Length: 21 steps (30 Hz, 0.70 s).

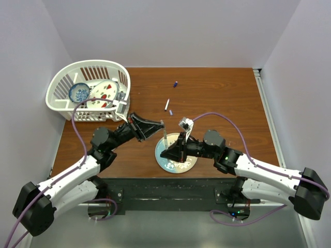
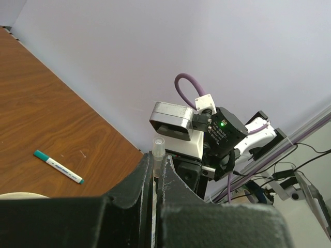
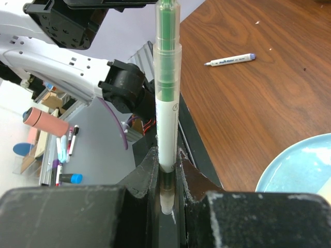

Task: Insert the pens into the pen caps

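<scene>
- My right gripper [image 3: 166, 155] is clamped on a white pen [image 3: 166, 111] with a green core. The pen stands out from between the fingertips, its long axis crosswise to the fingers.
- My left gripper [image 2: 156, 159] is clenched on a slim clear-tipped stick [image 2: 158, 146], tip just past the fingers. I cannot tell whether it is the same pen.
- From above, only one thin stick shows. It runs near-to-far, from the right gripper over the round plate [image 1: 176, 167] to the left fingertips.
- Beyond both grippers a loose pen [image 1: 167, 105] lies on the brown wooden table [image 1: 222, 98], long axis near-to-far. A purple cap [image 1: 170, 112] lies just beside it, and a blue cap [image 1: 176, 83] farther back.
- The left wrist view shows a teal-capped pen [image 2: 58, 166] lying flat on the wood.
- A white basket [image 1: 57, 90] of dishes fills the far left corner.
- Pale lavender walls [image 1: 170, 31] close in three sides.
</scene>
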Tool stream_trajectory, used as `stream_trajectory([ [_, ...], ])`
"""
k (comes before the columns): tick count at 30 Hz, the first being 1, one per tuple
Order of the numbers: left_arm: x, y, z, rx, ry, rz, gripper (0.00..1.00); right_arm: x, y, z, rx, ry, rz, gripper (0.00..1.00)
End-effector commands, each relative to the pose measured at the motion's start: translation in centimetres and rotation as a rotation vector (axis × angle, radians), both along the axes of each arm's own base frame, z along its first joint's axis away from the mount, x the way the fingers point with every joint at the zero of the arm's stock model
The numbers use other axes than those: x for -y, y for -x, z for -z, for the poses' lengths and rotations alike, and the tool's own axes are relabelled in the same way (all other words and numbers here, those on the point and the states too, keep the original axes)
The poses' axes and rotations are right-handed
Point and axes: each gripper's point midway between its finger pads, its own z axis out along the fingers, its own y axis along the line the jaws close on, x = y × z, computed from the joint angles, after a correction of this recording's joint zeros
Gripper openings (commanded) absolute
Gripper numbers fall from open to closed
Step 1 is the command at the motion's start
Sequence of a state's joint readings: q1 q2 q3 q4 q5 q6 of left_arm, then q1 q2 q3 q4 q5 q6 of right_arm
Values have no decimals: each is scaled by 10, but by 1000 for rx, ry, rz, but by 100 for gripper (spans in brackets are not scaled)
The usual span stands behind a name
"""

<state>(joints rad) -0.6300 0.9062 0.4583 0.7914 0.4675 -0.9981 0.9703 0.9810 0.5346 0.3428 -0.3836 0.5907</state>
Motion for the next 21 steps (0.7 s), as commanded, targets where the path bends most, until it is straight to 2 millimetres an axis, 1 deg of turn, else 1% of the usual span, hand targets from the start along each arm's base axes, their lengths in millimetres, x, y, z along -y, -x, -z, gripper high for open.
stream_trajectory([
  [1,2,4,-4,53,-35,11,0,-5,-4,-32,74,-73,9,0],
  [6,3,1,-2,59,-56,1,0,-7,-5,-33,71,-69,9,0],
  [7,3,0,2,50,-70,-4,0,-7,-5,-33,72,-68,7,0],
  [12,3,-4,1,73,-107,-21,0,-7,-6,-31,75,-54,7,0],
  [15,3,-8,4,79,-141,-39,0,-7,-6,-31,74,-51,9,0],
  [19,2,-9,7,93,-178,-51,0,-7,-9,-28,73,-33,20,0],
  [21,1,-9,5,99,-186,-56,0,-7,-8,-27,71,-30,17,0],
])
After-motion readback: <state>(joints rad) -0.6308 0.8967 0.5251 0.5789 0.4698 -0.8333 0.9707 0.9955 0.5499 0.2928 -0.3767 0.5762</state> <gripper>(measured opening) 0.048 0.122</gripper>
